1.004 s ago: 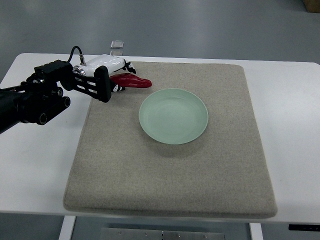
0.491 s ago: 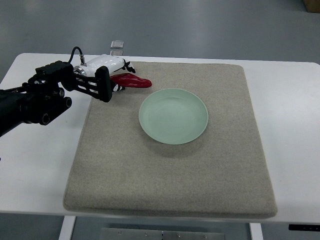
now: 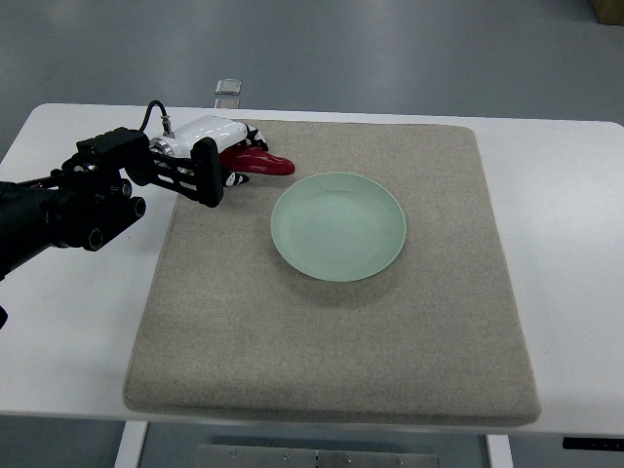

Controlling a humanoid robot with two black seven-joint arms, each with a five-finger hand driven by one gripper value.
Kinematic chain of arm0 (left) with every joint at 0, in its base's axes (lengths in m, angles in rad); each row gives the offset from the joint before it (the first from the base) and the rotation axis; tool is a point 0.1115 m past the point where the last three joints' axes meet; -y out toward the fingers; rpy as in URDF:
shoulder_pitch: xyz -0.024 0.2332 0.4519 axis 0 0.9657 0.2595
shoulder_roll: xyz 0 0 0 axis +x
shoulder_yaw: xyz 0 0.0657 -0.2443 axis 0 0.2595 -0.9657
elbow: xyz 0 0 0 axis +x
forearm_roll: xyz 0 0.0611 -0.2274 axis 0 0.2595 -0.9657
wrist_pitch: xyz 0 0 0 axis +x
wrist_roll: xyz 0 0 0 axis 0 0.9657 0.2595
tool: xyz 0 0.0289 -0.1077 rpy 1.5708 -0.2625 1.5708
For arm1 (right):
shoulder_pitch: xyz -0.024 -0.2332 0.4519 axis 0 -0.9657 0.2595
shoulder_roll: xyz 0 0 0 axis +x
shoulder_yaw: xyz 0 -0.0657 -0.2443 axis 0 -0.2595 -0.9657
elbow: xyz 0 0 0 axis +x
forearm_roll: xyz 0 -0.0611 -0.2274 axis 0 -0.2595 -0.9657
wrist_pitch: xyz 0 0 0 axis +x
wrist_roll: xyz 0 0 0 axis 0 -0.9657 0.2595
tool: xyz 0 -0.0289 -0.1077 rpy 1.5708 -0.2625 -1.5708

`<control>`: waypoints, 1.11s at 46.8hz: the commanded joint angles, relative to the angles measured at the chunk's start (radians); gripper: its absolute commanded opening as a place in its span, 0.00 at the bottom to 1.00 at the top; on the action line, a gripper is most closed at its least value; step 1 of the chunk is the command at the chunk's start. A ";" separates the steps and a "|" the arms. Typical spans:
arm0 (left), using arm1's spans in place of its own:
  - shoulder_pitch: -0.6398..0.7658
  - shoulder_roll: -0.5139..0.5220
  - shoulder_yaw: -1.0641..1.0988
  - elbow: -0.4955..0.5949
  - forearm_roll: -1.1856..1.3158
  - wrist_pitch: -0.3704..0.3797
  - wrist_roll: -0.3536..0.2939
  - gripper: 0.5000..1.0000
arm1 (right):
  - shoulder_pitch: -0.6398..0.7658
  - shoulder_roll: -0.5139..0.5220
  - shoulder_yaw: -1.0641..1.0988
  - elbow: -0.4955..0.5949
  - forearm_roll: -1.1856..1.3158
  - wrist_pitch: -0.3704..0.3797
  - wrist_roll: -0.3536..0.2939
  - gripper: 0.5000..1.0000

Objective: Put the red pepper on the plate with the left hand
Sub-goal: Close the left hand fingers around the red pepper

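Note:
The red pepper (image 3: 265, 163) is at the back left of the grey mat, its tip pointing right toward the plate. My left hand (image 3: 237, 156), white with black fingers, comes in from the left edge and has its fingers curled around the pepper's left end, which they hide. The pale green plate (image 3: 337, 226) sits on the mat to the right of the pepper, empty, a short gap from its tip. The right hand is not in view.
The grey mat (image 3: 331, 351) covers most of the white table (image 3: 68, 322). The black forearm (image 3: 68, 210) lies over the table's left side. A small clear fitting (image 3: 228, 90) sits at the table's back edge.
The left hand and forearm have shifted slightly right and toward me, and the pepper has moved with them a little closer to the plate.

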 commanded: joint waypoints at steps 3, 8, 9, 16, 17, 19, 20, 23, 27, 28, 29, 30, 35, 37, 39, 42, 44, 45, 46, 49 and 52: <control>-0.001 0.000 0.000 0.000 -0.002 0.000 0.000 0.41 | 0.000 0.000 0.000 0.000 0.000 0.000 -0.001 0.86; -0.001 -0.002 0.000 0.000 -0.003 0.000 0.000 0.40 | 0.000 0.000 0.000 0.000 0.000 0.000 -0.001 0.86; -0.001 -0.002 0.000 0.000 -0.003 0.000 0.000 0.40 | 0.000 0.000 0.000 0.000 0.000 0.000 -0.001 0.86; -0.001 -0.005 -0.001 0.001 -0.005 0.000 0.000 0.39 | 0.000 0.000 0.000 0.000 0.000 0.000 -0.001 0.86; -0.001 -0.007 -0.001 0.000 -0.005 0.000 -0.001 0.39 | 0.000 0.000 0.000 0.000 0.000 0.000 -0.001 0.86; -0.001 -0.007 -0.001 0.000 -0.005 0.000 0.000 0.39 | 0.000 0.000 -0.001 0.000 0.000 0.000 -0.001 0.86; -0.001 -0.007 -0.001 0.000 -0.005 0.000 0.000 0.39 | 0.000 0.000 0.000 0.000 0.000 0.000 -0.001 0.86; -0.001 -0.007 -0.001 0.000 -0.005 0.000 0.000 0.39 | 0.000 0.000 0.000 0.000 0.000 0.000 0.001 0.86; -0.001 -0.007 -0.001 0.000 -0.005 0.000 0.000 0.39 | 0.000 0.000 0.000 0.000 0.000 0.000 -0.001 0.86; -0.001 -0.007 -0.004 0.000 -0.005 0.000 0.000 0.39 | 0.000 0.000 0.000 0.000 0.000 0.000 0.001 0.86; -0.001 -0.007 -0.005 0.000 -0.005 0.000 0.000 0.38 | 0.000 0.000 0.000 0.000 0.000 0.000 0.001 0.86; -0.001 -0.007 -0.006 0.000 -0.005 0.000 0.000 0.37 | 0.000 0.000 0.000 0.000 0.000 0.000 -0.001 0.86; -0.001 -0.007 -0.006 0.000 -0.005 0.000 0.000 0.30 | 0.000 0.000 0.000 0.000 0.000 0.000 -0.001 0.86; -0.001 -0.007 -0.006 0.000 -0.005 0.000 0.000 0.26 | 0.000 0.000 0.000 0.000 0.000 0.000 0.001 0.86; -0.001 -0.007 -0.006 0.000 -0.005 0.000 0.000 0.22 | 0.000 0.000 0.000 0.000 0.000 0.000 0.001 0.86; -0.003 -0.007 -0.006 0.000 -0.005 0.000 0.000 0.17 | 0.000 0.000 0.000 0.000 0.000 0.000 -0.001 0.86; -0.003 -0.008 -0.006 0.000 -0.005 0.000 0.000 0.09 | 0.000 0.000 0.000 0.000 0.000 0.000 -0.001 0.86; -0.003 -0.007 -0.006 0.000 -0.005 0.000 0.000 0.05 | 0.000 0.000 0.000 0.000 0.000 0.000 -0.001 0.86; -0.003 -0.008 -0.006 0.000 -0.005 0.000 0.000 0.02 | 0.000 0.000 0.000 0.000 0.000 0.000 -0.001 0.86; -0.003 -0.008 -0.006 0.000 -0.003 0.000 0.000 0.00 | 0.000 0.000 0.000 0.000 0.000 0.000 -0.001 0.86; -0.003 -0.007 -0.006 0.000 -0.002 0.000 0.000 0.00 | 0.000 0.000 0.000 0.000 0.000 0.000 -0.001 0.86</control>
